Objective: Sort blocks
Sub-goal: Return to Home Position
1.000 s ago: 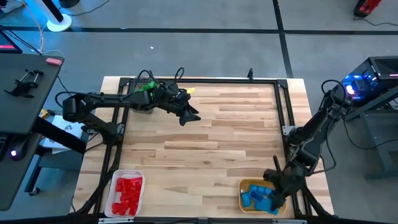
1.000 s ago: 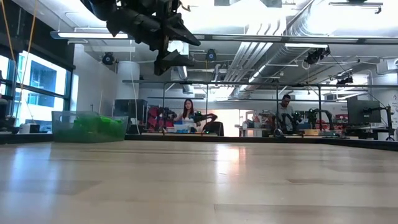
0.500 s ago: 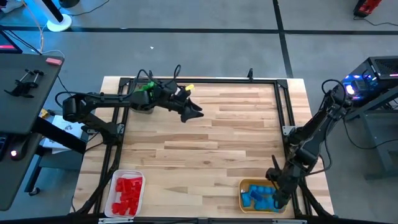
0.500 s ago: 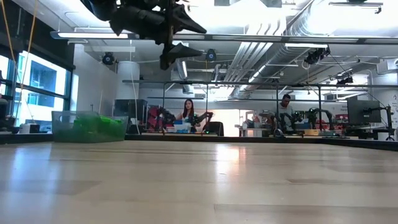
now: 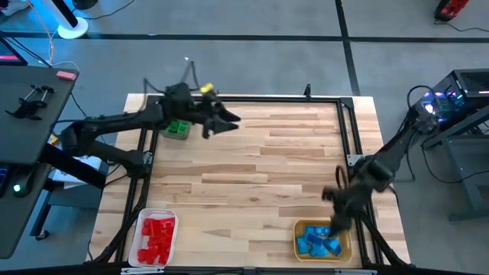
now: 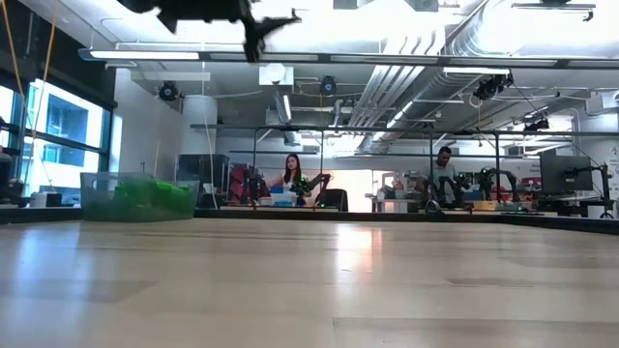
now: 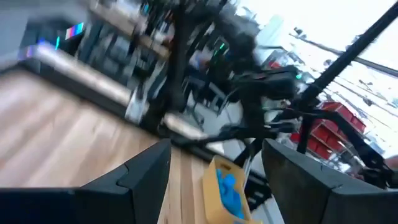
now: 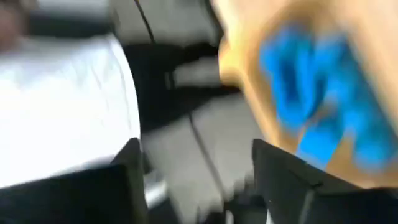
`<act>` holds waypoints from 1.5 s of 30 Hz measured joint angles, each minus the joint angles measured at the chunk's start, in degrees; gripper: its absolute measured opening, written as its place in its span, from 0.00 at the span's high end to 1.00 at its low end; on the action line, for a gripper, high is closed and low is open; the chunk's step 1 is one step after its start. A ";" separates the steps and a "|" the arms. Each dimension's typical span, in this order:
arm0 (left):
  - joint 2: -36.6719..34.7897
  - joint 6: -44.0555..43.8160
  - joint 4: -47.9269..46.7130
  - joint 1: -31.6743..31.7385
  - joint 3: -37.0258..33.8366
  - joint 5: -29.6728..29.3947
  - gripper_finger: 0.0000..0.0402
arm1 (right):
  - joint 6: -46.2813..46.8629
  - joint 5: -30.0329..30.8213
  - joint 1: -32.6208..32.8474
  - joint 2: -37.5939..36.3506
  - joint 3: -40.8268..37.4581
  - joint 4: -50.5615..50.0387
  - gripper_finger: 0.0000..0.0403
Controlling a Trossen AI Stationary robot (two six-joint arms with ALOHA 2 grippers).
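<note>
Blocks (image 5: 157, 237) in three trays (image 5: 297, 241); left end effector (image 7: 216, 149) and right end effector (image 8: 196, 149) both spread, empty

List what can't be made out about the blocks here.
Green blocks: high view, left arm partly covers them; low view, a blurred mass.
Blue blocks: right wrist view, blurred together; no count.
Red blocks: high view, too small to count.
Left gripper: low view, cut by top edge.

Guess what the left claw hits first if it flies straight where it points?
Nothing close. The open left claw hangs above the table, aimed across bare wood. Its wrist view lines up the yellow tray of blue blocks, with the right arm by it; likely the arm first, if anything, though depth is unclear.
</note>
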 joint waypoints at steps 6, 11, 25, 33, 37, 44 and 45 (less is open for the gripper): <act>-9.98 6.33 -3.37 -1.81 -2.83 -2.16 0.44 | -16.03 9.31 -14.34 -7.20 0.00 -0.68 0.89; -17.84 3.78 3.50 -10.17 -16.97 -17.11 0.63 | -28.17 13.30 -27.72 -9.82 0.00 6.72 0.96; -22.49 -5.24 50.26 -19.76 -50.58 -34.85 0.99 | -37.34 5.51 -44.92 -10.02 0.00 16.29 1.00; -25.69 -10.71 44.33 -14.74 -54.99 -30.73 1.00 | -35.50 6.13 -43.36 -17.52 0.00 -0.14 1.00; -26.65 -12.75 43.63 -12.73 -54.96 -29.89 1.00 | -35.96 10.19 -41.38 -23.75 -0.06 -4.18 1.00; -26.17 -11.98 42.40 -12.23 -54.91 -30.63 1.00 | -46.02 5.62 -41.99 -28.92 -14.41 29.89 1.00; -26.17 -11.00 42.14 -12.23 -54.91 -30.67 1.00 | -46.90 4.92 -42.36 -28.87 -17.57 35.44 1.00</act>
